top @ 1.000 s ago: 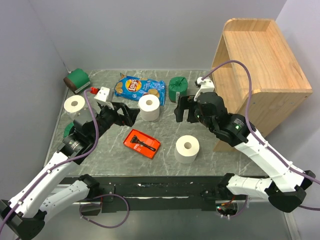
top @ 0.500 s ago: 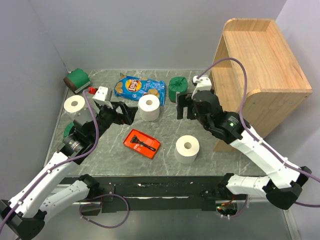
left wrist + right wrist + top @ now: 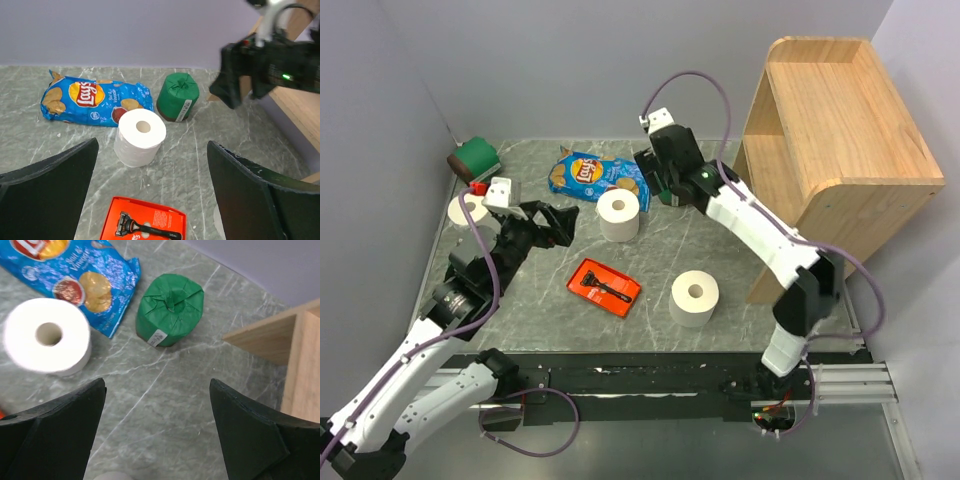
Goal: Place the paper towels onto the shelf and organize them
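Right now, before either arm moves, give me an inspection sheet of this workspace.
Surface: grey marbled tabletop; no spills seen.
Job's things: wooden shelf, no rolls seen on it; three white paper towel rolls and two green-wrapped rolls in view on the tabletop.
Clutter: Lay's chip bag; red tray holding a black razor.
Grippers: left gripper open, empty; right gripper open, empty, above a green-wrapped roll.
Cables: purple cables loop along both arms.
Surroundings: grey walls; nothing else seen.
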Motion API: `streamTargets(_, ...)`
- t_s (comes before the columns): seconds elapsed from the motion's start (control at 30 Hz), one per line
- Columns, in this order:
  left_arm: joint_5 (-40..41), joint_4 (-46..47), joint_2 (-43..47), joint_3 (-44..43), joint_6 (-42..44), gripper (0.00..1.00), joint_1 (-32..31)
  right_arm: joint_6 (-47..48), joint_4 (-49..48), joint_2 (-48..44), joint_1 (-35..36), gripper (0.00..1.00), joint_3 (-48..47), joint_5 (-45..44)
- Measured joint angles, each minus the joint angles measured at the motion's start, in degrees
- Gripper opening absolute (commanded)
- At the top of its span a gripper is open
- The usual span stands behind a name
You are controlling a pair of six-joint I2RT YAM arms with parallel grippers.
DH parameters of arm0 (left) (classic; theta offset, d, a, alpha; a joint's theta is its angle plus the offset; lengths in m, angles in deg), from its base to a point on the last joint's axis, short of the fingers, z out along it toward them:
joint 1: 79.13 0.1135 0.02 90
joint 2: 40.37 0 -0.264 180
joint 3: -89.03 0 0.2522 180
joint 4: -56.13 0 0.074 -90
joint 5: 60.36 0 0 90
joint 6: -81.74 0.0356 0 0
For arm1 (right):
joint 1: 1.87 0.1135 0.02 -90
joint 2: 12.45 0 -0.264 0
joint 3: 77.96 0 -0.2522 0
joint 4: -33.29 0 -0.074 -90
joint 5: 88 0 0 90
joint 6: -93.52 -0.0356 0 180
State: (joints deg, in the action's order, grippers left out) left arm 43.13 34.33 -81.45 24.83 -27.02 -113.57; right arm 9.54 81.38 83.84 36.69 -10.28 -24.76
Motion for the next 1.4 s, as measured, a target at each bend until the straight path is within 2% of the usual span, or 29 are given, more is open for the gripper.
streamTargets(0.3, -0.2, 0.0, -0.5, 0.0, 0.0, 0.96, 0.0, 5.0, 2.5, 17.3, -6.2, 0.83, -14.1, 4.9)
streamTargets(0.67, -1.2, 0.0, -1.5, 0.0, -0.2, 0.96, 0.0, 10.1, 2.3, 29.8, -7.5, 0.82, -21.6, 7.0)
streamTargets(1.0, -1.6, 0.0, -1.5, 0.0, -0.1, 0.96, 0.0, 11.2, 1.6, 34.2, -9.2, 0.83, -26.7, 8.5)
streamTargets(1.4, -1.7, 0.0, -2.5, 0.0, -0.1, 0.96, 0.0, 11.4, 1.7, 36.7, -10.7, 0.82, -27.1, 10.6)
